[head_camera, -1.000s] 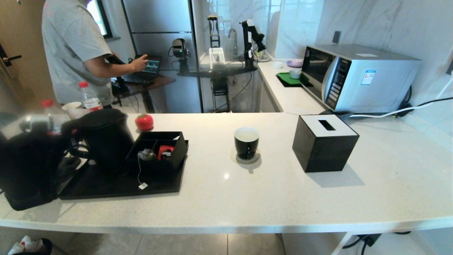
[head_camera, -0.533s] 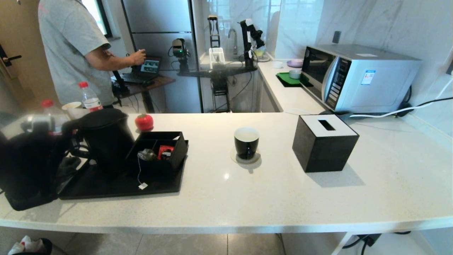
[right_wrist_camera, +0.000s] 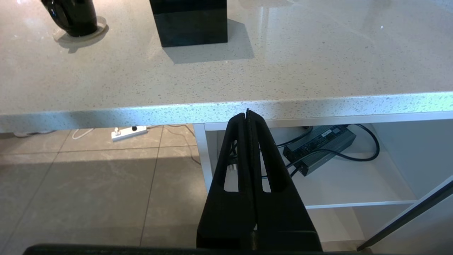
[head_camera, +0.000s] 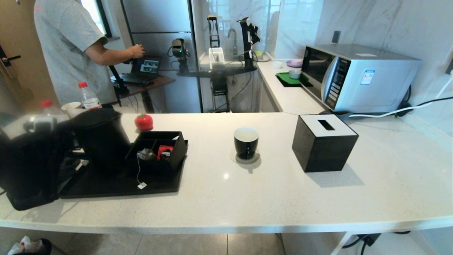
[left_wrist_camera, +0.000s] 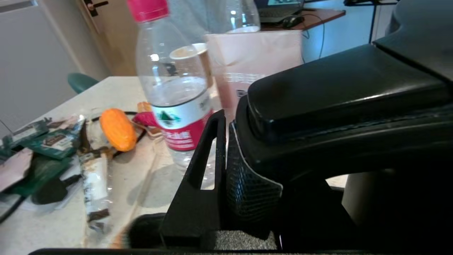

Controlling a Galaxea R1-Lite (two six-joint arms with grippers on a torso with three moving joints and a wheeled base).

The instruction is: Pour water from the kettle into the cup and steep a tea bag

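The matte black kettle stands on the black tray at the counter's left. My left gripper is at its loop handle. One finger presses its meshed pad against the handle, and the other finger is hidden behind it. The black cup with a white inside sits mid-counter on a clear coaster, also in the right wrist view. The tea bag lies in a black compartment box, its string hanging to a white tag. My right gripper is shut and empty below the counter's front edge.
A black tissue box stands right of the cup. Behind the kettle are red-capped bottles, a paper cup and a red tomato-shaped object. A microwave sits at the back right. A person stands beyond the counter.
The kettle has shifted slightly left toward my left arm, and its handle is now covered by the gripper. The person's arm has moved at the laptop.
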